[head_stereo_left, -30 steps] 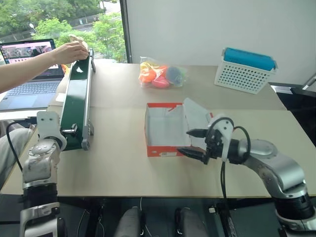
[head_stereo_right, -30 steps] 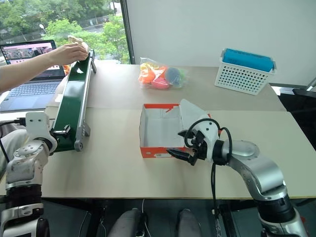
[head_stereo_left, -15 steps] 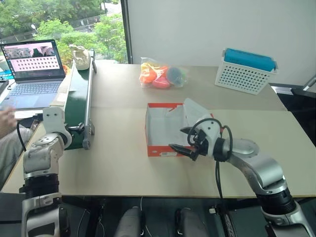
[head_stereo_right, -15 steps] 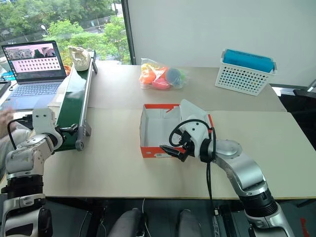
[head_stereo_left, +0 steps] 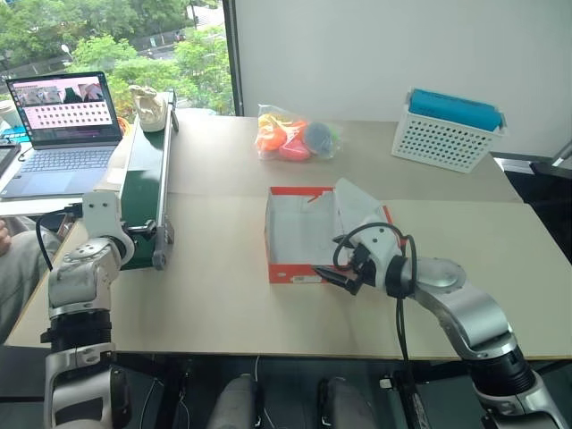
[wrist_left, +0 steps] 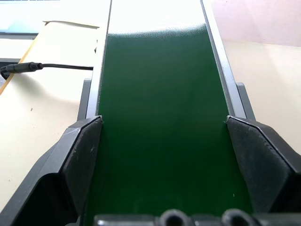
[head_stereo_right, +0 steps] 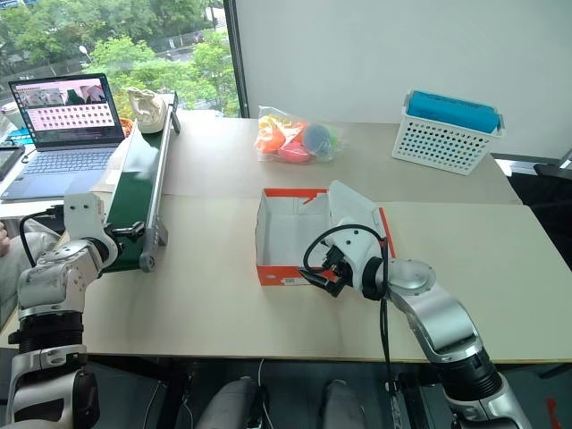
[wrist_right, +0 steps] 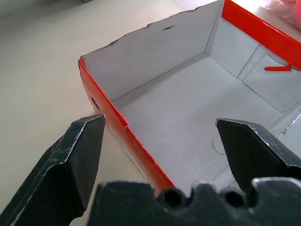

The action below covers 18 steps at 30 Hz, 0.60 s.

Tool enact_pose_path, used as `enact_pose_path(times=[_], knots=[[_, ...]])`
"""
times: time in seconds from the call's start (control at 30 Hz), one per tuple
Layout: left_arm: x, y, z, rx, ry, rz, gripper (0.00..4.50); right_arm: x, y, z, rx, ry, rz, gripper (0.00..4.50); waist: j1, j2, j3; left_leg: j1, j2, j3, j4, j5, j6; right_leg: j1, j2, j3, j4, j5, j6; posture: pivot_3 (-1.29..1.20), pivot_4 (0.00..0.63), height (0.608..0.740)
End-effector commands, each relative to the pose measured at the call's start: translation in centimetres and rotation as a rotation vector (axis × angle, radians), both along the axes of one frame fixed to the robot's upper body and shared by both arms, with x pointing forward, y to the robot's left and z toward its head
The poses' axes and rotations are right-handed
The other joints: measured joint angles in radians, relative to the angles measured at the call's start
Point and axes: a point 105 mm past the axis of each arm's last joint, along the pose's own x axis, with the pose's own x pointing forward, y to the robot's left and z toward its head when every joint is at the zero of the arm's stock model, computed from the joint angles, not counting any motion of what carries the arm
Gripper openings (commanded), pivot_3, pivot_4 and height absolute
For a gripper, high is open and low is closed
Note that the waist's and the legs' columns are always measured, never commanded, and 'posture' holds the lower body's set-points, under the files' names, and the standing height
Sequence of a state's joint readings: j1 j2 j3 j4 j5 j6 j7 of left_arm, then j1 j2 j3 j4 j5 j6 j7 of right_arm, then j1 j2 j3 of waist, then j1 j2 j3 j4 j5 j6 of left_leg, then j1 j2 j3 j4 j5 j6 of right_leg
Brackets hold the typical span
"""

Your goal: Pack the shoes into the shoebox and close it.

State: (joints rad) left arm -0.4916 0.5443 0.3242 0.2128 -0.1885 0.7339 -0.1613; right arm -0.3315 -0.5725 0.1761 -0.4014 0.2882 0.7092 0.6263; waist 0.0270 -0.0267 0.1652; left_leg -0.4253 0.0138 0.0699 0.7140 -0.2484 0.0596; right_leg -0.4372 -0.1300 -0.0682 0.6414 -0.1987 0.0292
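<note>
We see the shoebox (head_stereo_left: 302,234) lying open at mid-table, white inside and empty, its lid (head_stereo_left: 356,206) tilted up on the right. One cream shoe (head_stereo_left: 148,107) sits at the far end of the green conveyor (head_stereo_left: 141,189), near the laptop (head_stereo_left: 61,121). Our right gripper (wrist_right: 160,155) spreads its fingers wide across the box's near red wall. Our left gripper (wrist_left: 164,160) hangs open over the conveyor's near end.

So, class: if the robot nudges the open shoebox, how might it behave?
The shoebox looks empty, so probably light and apt to slide. Its thin cardboard walls, torn at one edge, may flex. The raised lid could flop.
</note>
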Motion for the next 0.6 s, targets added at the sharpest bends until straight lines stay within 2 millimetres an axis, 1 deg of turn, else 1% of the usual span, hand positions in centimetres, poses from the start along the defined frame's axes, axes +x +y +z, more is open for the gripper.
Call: enact_pose_path(times=[0.03,0.1,0.13,0.3,0.4,0.6], knots=[[0.6,-0.2,1.4,0.057,-0.094,0.004,4.5,0.0,-0.2,1.2,0.013,-0.049,-0.015,4.45,0.0,0.0,0.0,0.0,0.0,0.0,0.0,0.0,0.0,0.0,0.0,0.0,0.0,0.0,0.0,0.0,0.15,0.699],[0.9,-0.2,3.0,0.061,-0.184,0.014,4.5,0.1,-0.3,1.0,0.013,-0.044,-0.023,4.45,-0.001,-0.001,0.0,-0.001,0.0,0.0,0.0,0.0,0.0,-0.001,0.0,0.0,-0.001,0.0,0.0,0.0,0.15,0.699],[0.9,-0.1,3.5,0.064,-0.209,0.017,4.5,0.2,-0.3,0.9,0.011,-0.041,-0.027,4.45,-0.001,-0.001,0.001,-0.002,0.0,0.0,0.0,0.0,0.0,-0.002,0.0,0.0,-0.001,0.0,0.0,0.0,0.15,0.699],[0.9,-0.2,3.1,0.05,-0.191,0.018,4.5,0.2,-0.4,0.8,0.011,-0.037,-0.033,4.45,-0.009,-0.002,0.001,-0.004,0.0,0.0,0.0,0.0,0.0,-0.004,0.0,0.0,-0.001,0.0,0.0,0.0,0.15,0.699],[0.7,0.2,3.1,0.04,-0.189,0.042,4.5,0.2,-0.4,0.9,0.015,-0.037,-0.035,4.45,-0.014,-0.002,0.001,-0.004,0.0,0.0,0.0,0.0,0.0,-0.004,0.0,0.0,0.0,0.0,0.0,0.0,0.15,0.699],[0.7,0.8,3.9,0.046,-0.195,0.068,4.5,0.4,-0.4,0.9,0.018,-0.035,-0.043,4.45,-0.014,-0.003,0.002,-0.004,0.0,0.0,0.0,0.0,0.0,-0.003,0.0,-0.001,0.0,0.0,0.0,0.0,0.15,0.699]])
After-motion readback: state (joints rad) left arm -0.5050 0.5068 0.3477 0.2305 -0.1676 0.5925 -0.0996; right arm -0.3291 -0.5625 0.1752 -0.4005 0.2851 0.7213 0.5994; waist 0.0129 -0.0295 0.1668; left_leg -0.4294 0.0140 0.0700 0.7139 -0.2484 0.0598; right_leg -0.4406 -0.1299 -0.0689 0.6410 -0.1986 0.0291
